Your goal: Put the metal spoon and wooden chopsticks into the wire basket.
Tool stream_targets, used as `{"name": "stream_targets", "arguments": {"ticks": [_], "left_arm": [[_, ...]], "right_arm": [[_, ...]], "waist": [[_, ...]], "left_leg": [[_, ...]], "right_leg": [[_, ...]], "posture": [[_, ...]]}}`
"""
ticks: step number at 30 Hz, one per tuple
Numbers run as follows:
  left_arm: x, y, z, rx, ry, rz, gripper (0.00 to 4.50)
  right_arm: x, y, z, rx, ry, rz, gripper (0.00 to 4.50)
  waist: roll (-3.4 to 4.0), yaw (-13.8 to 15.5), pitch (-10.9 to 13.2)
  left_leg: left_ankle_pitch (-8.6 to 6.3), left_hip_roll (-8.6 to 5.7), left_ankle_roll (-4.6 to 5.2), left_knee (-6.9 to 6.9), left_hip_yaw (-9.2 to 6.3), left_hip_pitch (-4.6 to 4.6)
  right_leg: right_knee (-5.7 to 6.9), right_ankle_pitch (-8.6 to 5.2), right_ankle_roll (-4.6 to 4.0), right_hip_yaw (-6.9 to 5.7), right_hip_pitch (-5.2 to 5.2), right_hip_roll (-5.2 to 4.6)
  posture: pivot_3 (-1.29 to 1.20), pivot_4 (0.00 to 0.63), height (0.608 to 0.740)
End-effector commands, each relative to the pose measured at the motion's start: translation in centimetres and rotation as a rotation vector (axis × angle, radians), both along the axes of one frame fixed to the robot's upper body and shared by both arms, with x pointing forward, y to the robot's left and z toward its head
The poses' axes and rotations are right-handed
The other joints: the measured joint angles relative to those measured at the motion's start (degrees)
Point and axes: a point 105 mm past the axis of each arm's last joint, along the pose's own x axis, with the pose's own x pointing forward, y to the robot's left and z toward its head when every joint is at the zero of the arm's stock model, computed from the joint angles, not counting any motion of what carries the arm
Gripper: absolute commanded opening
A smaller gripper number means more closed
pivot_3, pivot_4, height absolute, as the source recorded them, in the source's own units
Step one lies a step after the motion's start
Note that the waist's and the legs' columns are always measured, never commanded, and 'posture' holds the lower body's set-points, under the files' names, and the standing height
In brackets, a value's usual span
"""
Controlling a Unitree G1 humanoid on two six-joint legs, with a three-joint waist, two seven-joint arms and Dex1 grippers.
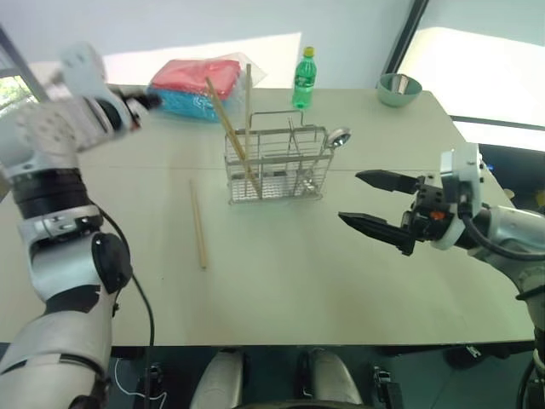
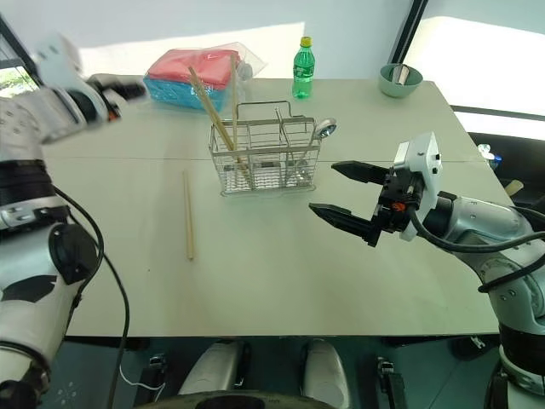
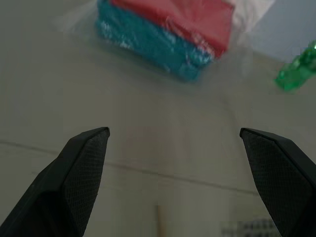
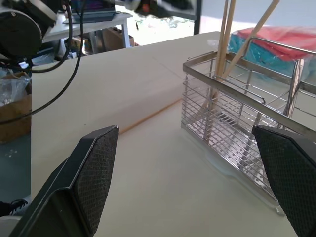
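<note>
Right pincer: jaws wide apart, empty, held level above the desk, pointing toward the wire basket.
Left pincer: spread wide, empty, raised over the desk's far left.
Wooden chopsticks: leaning in the basket; one stick flat on the desk just left.
Metal spoon: standing in the basket's right end.

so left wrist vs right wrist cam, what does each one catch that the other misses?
Left wrist view alone: the green bottle, and the red and teal packs in clear wrap seen nearly whole, past the open left gripper.

Right wrist view alone: the wooden chopsticks standing in the wire basket, framed by the open right gripper.

Shared: the pale table, the loose chopstick lying flat on it, and the wrapped packs, which show behind the basket.
</note>
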Motion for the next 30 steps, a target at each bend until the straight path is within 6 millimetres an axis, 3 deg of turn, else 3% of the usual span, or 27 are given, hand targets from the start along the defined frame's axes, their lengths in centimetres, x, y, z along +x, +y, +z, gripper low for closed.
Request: {"name": "stream_targets", "arguments": {"ticks": [1,4,14,22,26,30], "left_arm": [[-0.2,-0.5,-1.3,0.056,0.059,-0.050,4.47],[-0.2,-0.9,-3.7,0.084,0.131,-0.064,4.47],[0.2,-4.1,-10.1,0.022,0.312,-0.094,4.47],[1.1,-6.1,-11.9,-0.052,0.366,-0.075,4.47],[1.3,-6.1,-11.9,-0.047,0.371,-0.061,2.62],[1.3,-5.7,-11.8,-0.028,0.375,-0.048,0.48]], "right_arm": [[0.1,0.2,0.4,-0.001,-0.038,0.008,4.50],[-0.1,0.4,0.2,-0.001,-0.041,0.015,4.50],[-0.6,0.9,0.0,0.028,-0.044,0.010,4.50],[-0.9,1.1,-0.1,0.042,-0.040,0.000,4.50],[-0.9,1.0,0.0,0.044,-0.042,-0.006,4.50],[-0.9,1.0,0.1,0.045,-0.043,-0.010,4.50]], "waist": [[-0.01,-0.1,0.0],[0.02,-0.1,0.0],[0.01,0.2,0.0],[0.17,0.9,-0.1],[0.17,1.6,-0.1],[0.17,1.7,-0.1]], "left_leg": [[0.01,0.00,-0.03,-0.01,0.00,-0.06],[0.24,0.03,-0.43,-0.11,0.01,-0.08],[0.15,0.03,-0.29,-0.09,-0.01,-0.10],[0.14,0.03,-0.28,-0.07,0.00,0.02],[0.14,0.03,-0.28,-0.07,0.02,0.04],[0.14,-0.07,-0.27,-0.07,0.01,-0.01]], "right_leg": [[0.00,0.00,-0.01,0.01,-0.08,0.00],[-0.01,0.00,-0.01,0.05,-0.17,-0.01],[-0.02,0.01,-0.01,0.03,-0.15,-0.07],[0.01,0.01,0.00,0.02,-0.02,-0.08],[0.02,0.01,0.00,0.02,-0.03,-0.08],[0.02,0.02,0.00,0.00,-0.03,-0.16]], "posture": [[0.00,0.150,0.667],[0.00,0.150,0.667],[0.00,0.150,0.667],[0.00,0.150,0.667],[0.00,0.150,0.667],[0.00,0.150,0.667]]}}
